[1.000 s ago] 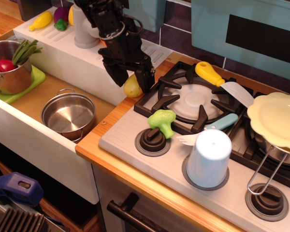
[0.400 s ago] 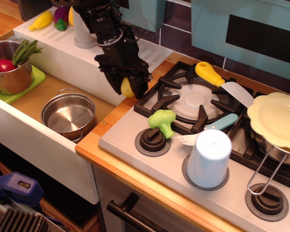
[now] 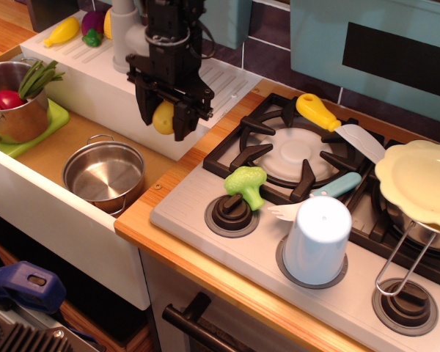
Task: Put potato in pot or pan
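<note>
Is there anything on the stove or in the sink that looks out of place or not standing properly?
Two things stand out. The blue cup stands upside down over a front control knob's place, and the yellow plate lies over a pan like a lid. The end effector holds the potato in the air; nothing looks spilled or damaged.

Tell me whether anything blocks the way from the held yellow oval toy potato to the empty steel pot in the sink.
Nothing visible does. The black gripper holds the yellow oval toy potato above the white sink edge, and the empty steel pot sits open, down and to the left in the picture, with clear space between them.
</note>
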You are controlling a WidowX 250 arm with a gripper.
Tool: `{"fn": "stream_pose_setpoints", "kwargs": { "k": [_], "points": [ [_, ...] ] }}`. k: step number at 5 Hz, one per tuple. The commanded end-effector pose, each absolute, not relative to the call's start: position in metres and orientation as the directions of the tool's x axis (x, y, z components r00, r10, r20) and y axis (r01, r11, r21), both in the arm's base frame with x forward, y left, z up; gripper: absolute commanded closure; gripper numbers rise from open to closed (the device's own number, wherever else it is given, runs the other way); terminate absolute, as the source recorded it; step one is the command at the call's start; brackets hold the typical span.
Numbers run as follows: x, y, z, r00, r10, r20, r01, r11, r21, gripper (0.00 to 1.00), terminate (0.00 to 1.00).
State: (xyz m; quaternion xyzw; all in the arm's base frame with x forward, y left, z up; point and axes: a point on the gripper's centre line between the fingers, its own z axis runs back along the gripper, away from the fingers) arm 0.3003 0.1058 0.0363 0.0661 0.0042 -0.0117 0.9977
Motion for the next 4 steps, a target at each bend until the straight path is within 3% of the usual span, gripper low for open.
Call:
{"fn": "stream_pose_setpoints", "kwargs": {
  "k": [1,2,3,4],
  "points": [
    [0.298,0.154,0.059,0.999,-0.011,-0.044,0.020,0.975,0.221,1.00,0.00],
    [0.291,0.181,0.053,0.999,0.002,-0.053,0.015,0.945,0.328,1.00,0.00],
    [0.283,0.209,0.044,0.999,0.009,-0.049,0.007,0.951,0.309,0.00,0.00],
    [0.283,0.218,0.040,1.000,0.000,-0.021,0.006,0.960,0.281,0.00,0.00]
  ]
}}
